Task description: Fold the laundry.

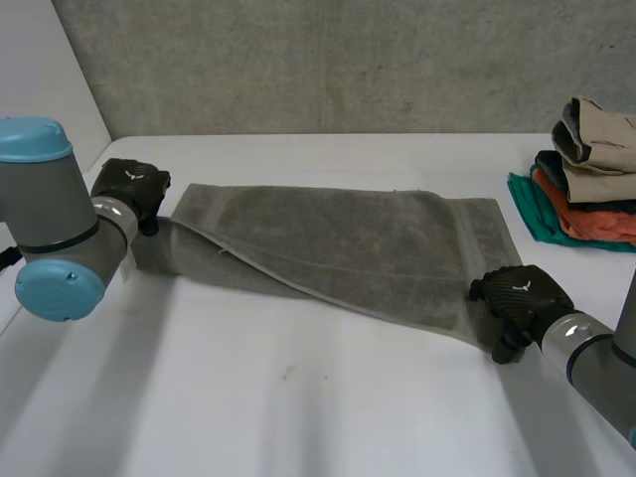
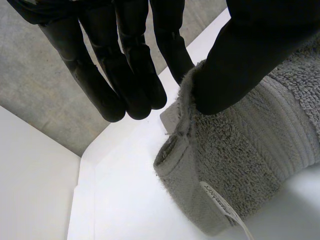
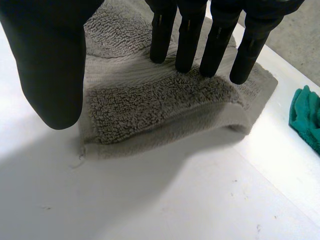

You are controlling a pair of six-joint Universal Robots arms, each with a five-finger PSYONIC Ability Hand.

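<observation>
Grey towel (image 1: 338,248) lies folded lengthwise across the white table (image 1: 298,397). L hand (image 1: 134,189) at its left end, thumb & fingers (image 2: 125,75) pinching the raised edge. R hand (image 1: 519,296) at near right corner: fingers (image 3: 187,40) straight, tips on cloth, thumb apart. Clothes pile (image 1: 591,174) at far right.

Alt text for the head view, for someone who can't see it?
A grey towel, partly folded lengthwise, lies stretched across a white table, the robot's left hand at its left end and the right hand on its near right corner. A pile of folded clothes sits at the table's far right.
</observation>
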